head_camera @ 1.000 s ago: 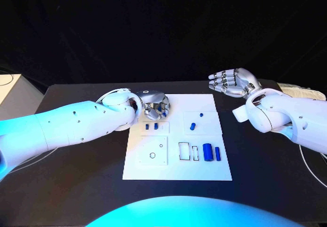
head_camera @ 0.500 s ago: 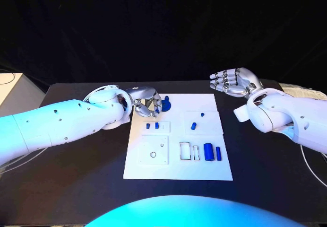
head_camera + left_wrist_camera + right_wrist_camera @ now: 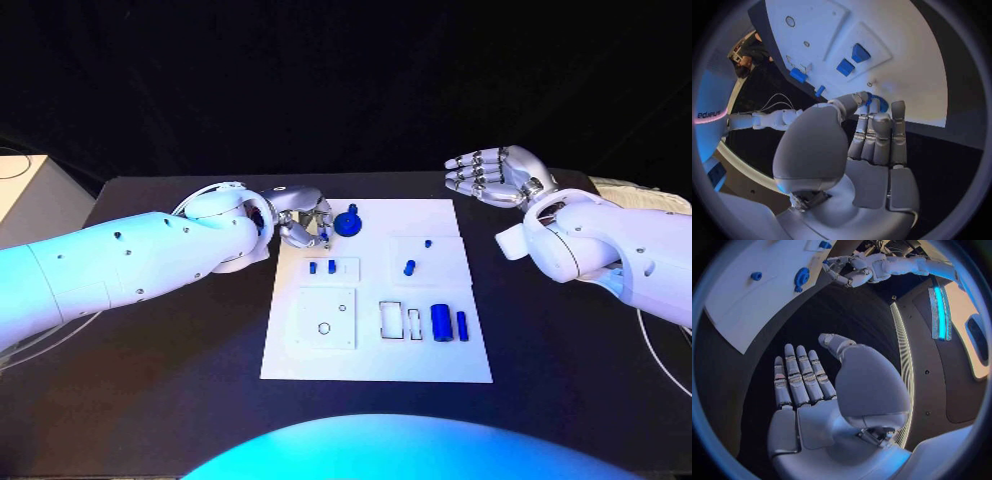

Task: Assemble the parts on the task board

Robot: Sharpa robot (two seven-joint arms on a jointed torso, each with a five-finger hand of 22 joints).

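Blue round part (image 3: pixel 351 219), still resting on the task board (image 3: pixel 378 360), now beside my left robot hand (image 3: pixel 307 226) over the board's far-left corner; right robot hand (image 3: pixel 490 173) spread, idle; insertion pending.

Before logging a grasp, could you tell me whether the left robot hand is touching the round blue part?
Not touching: in the head view, the left robot hand has fingertips clear of the round blue part.
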